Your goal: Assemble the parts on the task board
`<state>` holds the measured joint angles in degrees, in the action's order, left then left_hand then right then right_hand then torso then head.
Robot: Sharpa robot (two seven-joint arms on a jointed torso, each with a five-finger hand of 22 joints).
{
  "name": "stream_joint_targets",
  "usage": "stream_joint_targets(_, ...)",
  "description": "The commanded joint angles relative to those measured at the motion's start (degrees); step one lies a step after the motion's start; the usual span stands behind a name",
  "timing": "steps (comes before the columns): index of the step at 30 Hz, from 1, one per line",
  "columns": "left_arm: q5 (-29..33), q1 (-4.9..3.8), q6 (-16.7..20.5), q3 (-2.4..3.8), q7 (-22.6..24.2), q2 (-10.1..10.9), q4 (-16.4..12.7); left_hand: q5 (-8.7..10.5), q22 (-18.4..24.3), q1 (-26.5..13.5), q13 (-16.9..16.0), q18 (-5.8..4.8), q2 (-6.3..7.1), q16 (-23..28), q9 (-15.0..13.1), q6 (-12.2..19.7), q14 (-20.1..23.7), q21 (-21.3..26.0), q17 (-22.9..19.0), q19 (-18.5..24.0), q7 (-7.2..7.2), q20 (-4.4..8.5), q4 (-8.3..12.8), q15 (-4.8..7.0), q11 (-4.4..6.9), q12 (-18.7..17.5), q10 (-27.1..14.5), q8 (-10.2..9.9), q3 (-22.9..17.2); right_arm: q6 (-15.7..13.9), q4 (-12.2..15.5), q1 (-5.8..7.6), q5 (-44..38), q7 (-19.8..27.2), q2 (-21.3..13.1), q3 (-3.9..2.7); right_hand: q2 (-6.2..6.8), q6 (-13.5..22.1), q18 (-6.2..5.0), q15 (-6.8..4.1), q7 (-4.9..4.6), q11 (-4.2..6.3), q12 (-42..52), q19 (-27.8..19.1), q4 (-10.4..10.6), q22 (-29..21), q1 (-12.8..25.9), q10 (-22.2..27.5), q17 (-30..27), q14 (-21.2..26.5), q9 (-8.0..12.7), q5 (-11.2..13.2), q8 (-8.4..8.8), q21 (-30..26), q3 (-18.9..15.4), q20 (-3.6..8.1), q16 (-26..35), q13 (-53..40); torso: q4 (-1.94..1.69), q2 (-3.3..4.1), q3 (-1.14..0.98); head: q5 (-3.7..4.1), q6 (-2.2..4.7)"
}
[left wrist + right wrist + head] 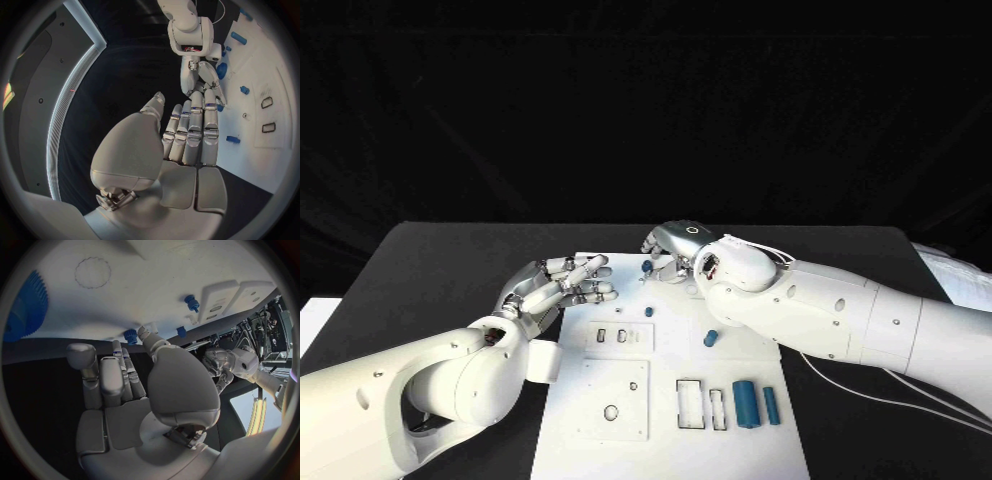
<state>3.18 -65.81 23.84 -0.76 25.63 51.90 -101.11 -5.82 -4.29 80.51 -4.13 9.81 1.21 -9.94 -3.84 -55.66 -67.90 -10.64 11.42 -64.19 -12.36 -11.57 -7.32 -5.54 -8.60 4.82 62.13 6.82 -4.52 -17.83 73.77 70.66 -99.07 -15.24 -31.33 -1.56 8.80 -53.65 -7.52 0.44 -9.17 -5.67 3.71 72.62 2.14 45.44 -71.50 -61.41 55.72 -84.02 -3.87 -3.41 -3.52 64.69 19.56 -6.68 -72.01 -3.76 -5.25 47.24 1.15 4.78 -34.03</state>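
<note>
While most of the blue stuff lies loose on the task board (pixel 589 440), the bit that matters right now looks like the small blue part (pixel 649 268) at the board's far edge, right under the right hand (pixel 678 250). That hand hangs over that far edge with its fingers pointing down around the piece; the right wrist view has a small blue part (pixel 130 335) just at the fingertips, but I honestly can't tell if it's pinched or only touched.

The left hand (pixel 564 285) sits at the board's left edge near the far end, fingers stretched out fairly straight and close together, holding nothing. So the right hand is clearly the nearer one, and the part lies just beyond and to the right of the left fingertips.

Further out: another small blue piece (pixel 649 311) mid-board, a tilted one (pixel 711 338) beside the right forearm, and two long blue blocks (pixel 746 404) lying lengthwise near the front, next to rectangular slots (pixel 691 404). My guess is the right forearm, sprawled over the board's right side, is the main thing in the way.
</note>
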Motion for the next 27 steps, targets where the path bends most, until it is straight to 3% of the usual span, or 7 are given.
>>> stream_joint_targets(1,0.07,-0.11,-0.97,0.05,0.15,-0.02,-0.03,0.29,0.07,0.12,0.05,0.54,-0.56,0.43,0.06,-0.01,0.09,0.39,0.13,-0.42,-0.31,0.0,0.43,-0.15,-0.52,-0.28,-0.11,-0.4,0.07,-2.19,0.78,-0.01,0.87,0.31,-0.53,0.0,-0.42,-0.14,-0.39,0.29,-0.03,-0.07,0.27,-0.23,0.38,-0.11,-1.07,0.26,-0.4,-0.45,-0.1,-0.78,-0.22,-0.16,-1.21,-0.11,0.34,-0.08,0.04,-0.01,0.0,0.07,0.08)
stream_joint_targets(10,0.07,-0.12,-0.96,0.04,0.11,0.27,-0.02,0.29,0.08,0.11,0.06,0.54,-0.56,0.46,0.06,0.02,0.11,0.42,0.15,-0.42,-0.32,-0.01,0.45,-0.16,-0.53,-0.32,-0.13,-0.42,0.07,-3.49,8.86,0.13,6.86,0.02,-9.44,-0.84,-1.82,-4.71,0.18,-0.38,0.07,0.84,3.3,1.91,0.98,3.7,-3.44,-7.16,3.55,-1.58,-0.59,-6.56,-1.13,2.57,-1.01,0.38,-2.14,-1.16,0.53,-0.28,0.02,0.42,0.3)
stream_joint_targets(16,0.07,-0.12,-0.97,0.04,0.09,0.62,-0.2,0.29,0.09,0.11,0.06,0.54,-0.57,0.51,0.06,0.05,0.13,0.47,0.19,-0.42,-0.34,-0.02,0.49,-0.18,-0.55,-0.37,-0.16,-0.45,0.08,1.04,14.24,0.34,13.69,-2.82,-16.8,-1.15,0.21,-4.52,1.26,-1.93,1.12,2.75,8.57,4.88,2.22,10.35,-2.12,-16.86,11.56,-2.98,-0.29,-6.85,-0.5,6.94,-2.63,1.83,-6.96,-4.89,1.51,-0.63,-0.1,0.36,0.36)
stream_joint_targets(19,0.07,-0.13,-1.03,0.04,0.08,0.72,-0.26,0.29,0.1,0.14,0.06,0.54,-0.58,0.53,0.05,0.04,0.13,0.49,0.22,-0.42,-0.34,-0.02,0.53,-0.18,-0.55,-0.38,-0.15,-0.45,0.07,3.06,15.24,0.38,15.58,-4.34,-18.91,-1.19,1.0,-3.39,2.31,-2.83,1.76,4.03,16.6,7.23,3.68,16.82,-1.69,-19.45,16.66,-3.47,-0.13,-7.01,-0.38,11.1,-6.62,3.4,-10.09,-13.36,2.12,-0.74,-0.25,0.17,0.42)
stream_joint_targets(21,0.07,-0.13,-1.11,0.04,0.05,0.7,-0.28,0.29,0.1,0.15,0.06,0.54,-0.59,0.54,0.05,0.04,0.13,0.5,0.22,-0.42,-0.34,-0.02,0.54,-0.18,-0.55,-0.38,-0.15,-0.45,0.07,3.91,15.37,0.38,16.22,-5.09,-19.69,-1.2,-0.33,-3.1,2.92,-3.26,2.48,3.92,35.69,7.62,4.87,18.84,-3.5,-17.94,18.61,-3.56,-0.24,-7.73,-0.62,12.51,-9.18,2.92,-11.32,-34.33,2.38,-0.85,-0.34,0.18,0.44)
stream_joint_targets(23,0.07,-0.13,-1.2,0.04,0.01,0.69,-0.33,0.29,0.1,0.15,0.06,0.54,-0.59,0.54,0.05,0.04,0.13,0.5,0.22,-0.42,-0.34,-0.02,0.54,-0.18,-0.55,-0.38,-0.15,-0.45,0.07,4.44,15.29,0.38,16.56,-5.6,-20.14,-1.21,-0.88,-2.78,3.06,-2.5,1.79,3.66,49.49,8.0,6.93,20.79,-3.47,-17.79,21.13,-3.84,-0.23,-7.61,-0.53,13.7,-11.46,2.81,-12.59,-49.19,2.54,-0.86,-0.39,0.11,0.55)
stream_joint_targets(27,0.07,-0.13,-1.29,0.04,-0.03,0.68,-0.36,0.29,0.1,0.15,0.06,0.54,-0.59,0.54,0.05,0.04,0.13,0.5,0.22,-0.42,-0.34,-0.02,0.54,-0.18,-0.55,-0.38,-0.15,-0.45,0.07,4.82,14.84,0.36,16.43,-6.06,-20.32,-1.22,-0.42,-2.33,3.32,-2.11,1.48,2.89,61.88,8.59,8.44,23.13,-4.36,-19.08,24.72,-4.33,-0.19,-7.83,-0.44,15.08,-13.39,2.56,-14.21,-62.44,2.64,-0.83,-0.54,0.04,0.49)
